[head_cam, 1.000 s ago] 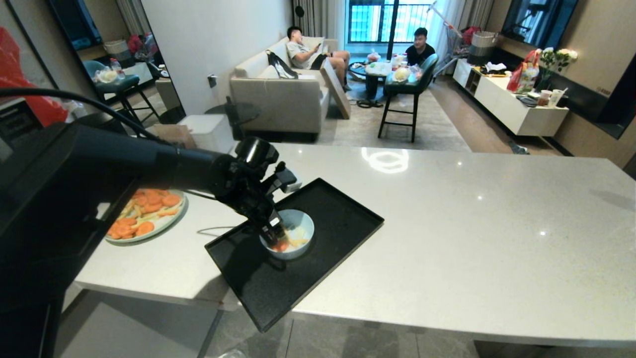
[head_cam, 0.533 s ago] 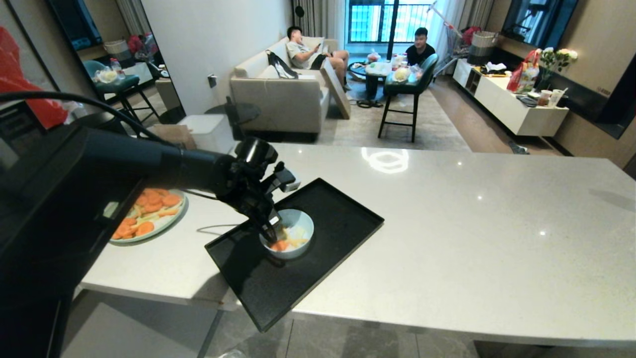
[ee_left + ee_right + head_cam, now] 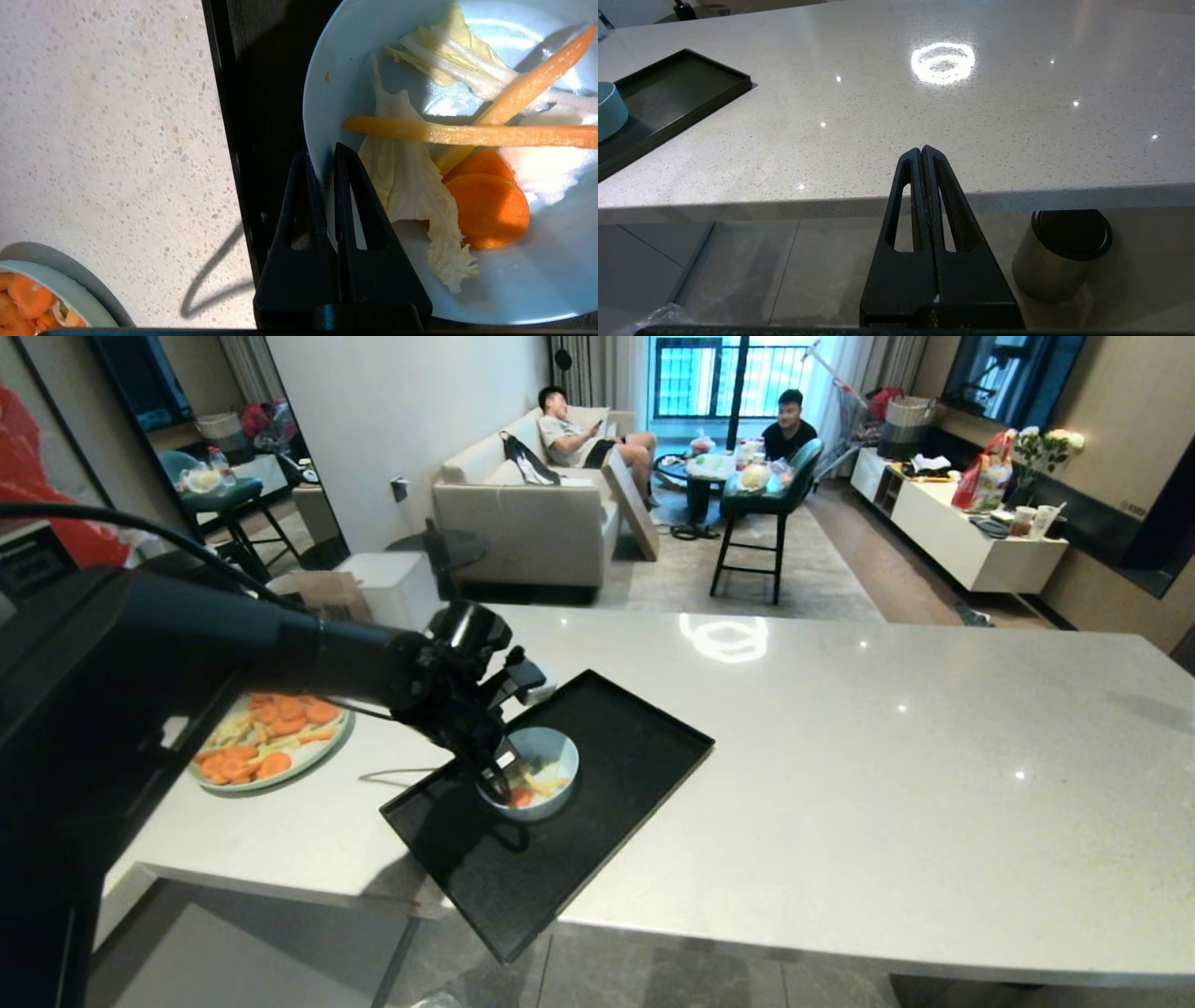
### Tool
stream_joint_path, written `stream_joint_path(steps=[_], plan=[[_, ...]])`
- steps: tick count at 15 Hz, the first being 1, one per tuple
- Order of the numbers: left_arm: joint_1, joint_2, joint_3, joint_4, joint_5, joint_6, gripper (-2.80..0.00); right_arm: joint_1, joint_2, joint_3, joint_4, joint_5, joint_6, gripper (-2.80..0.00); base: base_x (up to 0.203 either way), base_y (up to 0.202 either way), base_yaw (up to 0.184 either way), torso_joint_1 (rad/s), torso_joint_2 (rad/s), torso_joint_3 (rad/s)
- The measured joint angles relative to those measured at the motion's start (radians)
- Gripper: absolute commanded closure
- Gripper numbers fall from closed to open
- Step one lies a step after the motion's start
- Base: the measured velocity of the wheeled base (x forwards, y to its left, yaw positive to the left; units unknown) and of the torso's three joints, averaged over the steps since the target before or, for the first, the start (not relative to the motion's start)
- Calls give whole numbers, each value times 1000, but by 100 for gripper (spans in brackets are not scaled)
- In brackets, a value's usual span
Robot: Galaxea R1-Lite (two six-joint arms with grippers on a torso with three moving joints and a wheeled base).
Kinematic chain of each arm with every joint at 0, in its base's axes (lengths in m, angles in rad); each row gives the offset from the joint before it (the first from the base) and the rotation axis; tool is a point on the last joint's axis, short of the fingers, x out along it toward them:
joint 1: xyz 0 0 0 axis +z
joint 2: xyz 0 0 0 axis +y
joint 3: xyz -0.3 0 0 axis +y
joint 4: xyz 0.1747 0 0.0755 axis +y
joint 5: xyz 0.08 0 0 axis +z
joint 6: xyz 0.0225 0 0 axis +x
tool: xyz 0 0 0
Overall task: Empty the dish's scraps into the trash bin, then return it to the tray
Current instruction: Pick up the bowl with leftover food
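Observation:
The dish [image 3: 553, 752] is a small pale-blue bowl on the black tray [image 3: 616, 733], near the tray's left side. It holds the scraps [image 3: 532, 789]: carrot slices, orange strips and pale cabbage pieces [image 3: 486, 205]. My left gripper [image 3: 498, 773] reaches down from the left and is shut on the dish's near-left rim [image 3: 322, 156], one finger outside the wall [image 3: 299, 196] and one inside. My right gripper [image 3: 920, 150] is shut on nothing, held higher than the counter edge. The dish [image 3: 609, 109] and tray [image 3: 677, 93] show far off in the right wrist view. The trash bin shows at the lower right of the right wrist view.
A green plate of carrot slices [image 3: 271, 737] lies on the counter left of the tray. The tray's near corner overhangs the counter edge [image 3: 499, 947]. The dark-topped steel trash bin stands on the floor under the counter, and crinkled clear plastic [image 3: 658, 317] shows low down. Two people sit far behind.
My left gripper's fingers have closed from wide open onto the dish's rim. The dish and tray have shifted slightly left.

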Motion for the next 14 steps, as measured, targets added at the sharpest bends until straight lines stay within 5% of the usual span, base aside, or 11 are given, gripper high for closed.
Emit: stream_joint_path(steps=[14], plan=[[0, -40, -2, 4, -53, -104, 0, 0, 0, 0, 0, 0, 0, 0, 0, 0, 0, 0, 0, 0]])
